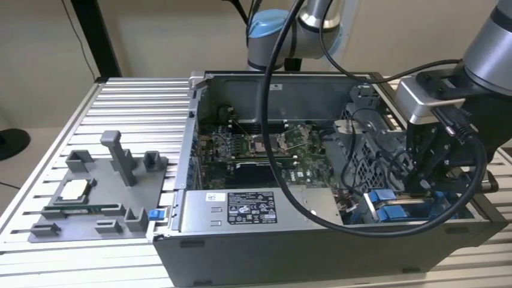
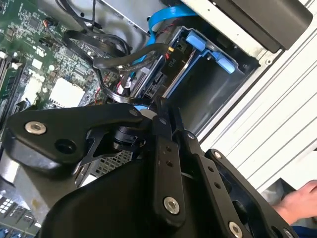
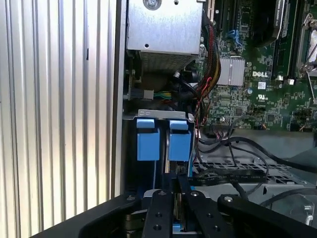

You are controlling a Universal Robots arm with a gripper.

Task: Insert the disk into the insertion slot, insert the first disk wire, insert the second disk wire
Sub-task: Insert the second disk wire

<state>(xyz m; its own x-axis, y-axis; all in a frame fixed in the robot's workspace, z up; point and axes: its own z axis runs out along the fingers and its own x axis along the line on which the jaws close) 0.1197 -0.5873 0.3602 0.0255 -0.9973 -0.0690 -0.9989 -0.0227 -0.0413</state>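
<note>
A ribbed aluminium table (image 1: 136, 102) in front of a plain pale wall carries a computer case (image 1: 320, 252) that lies open upward. The arm (image 1: 492, 42) stands at the exterior view's right and bends steeply down. This points the gripper (image 1: 428, 186) straight down into the case's near corner on that side. A thick black cable (image 1: 276, 120) hangs from the arm in a loop across the case. The jaws are down at the insertion slot (image 3: 158, 115), a grey sheet-metal bay. In the first wrist view its two blue tabs (image 3: 148, 140) stand just beside the gripper's tip. How far apart the jaws are, and whether they hold anything, cannot be told, because the gripper's own black links cover them. Whether the disk lies in the slot is hidden the same way. Thin black wires (image 3: 237, 148) run from the motherboard (image 3: 247, 94) over a perforated cage (image 3: 233, 168) toward the gripper. In the second wrist view a flat blue cable (image 2: 161, 20) drops in near the slot. The grey labelled power-supply box (image 1: 240, 210) sits along the case's near wall, next to the slot. Well apart, at the exterior view's left, a grey fixture plate (image 1: 88, 210) lies on the table. On the plate are a processor chip (image 1: 74, 189) and a memory stick (image 1: 80, 209). A person's hand (image 2: 299, 201) shows over the table in the second wrist view.
</note>
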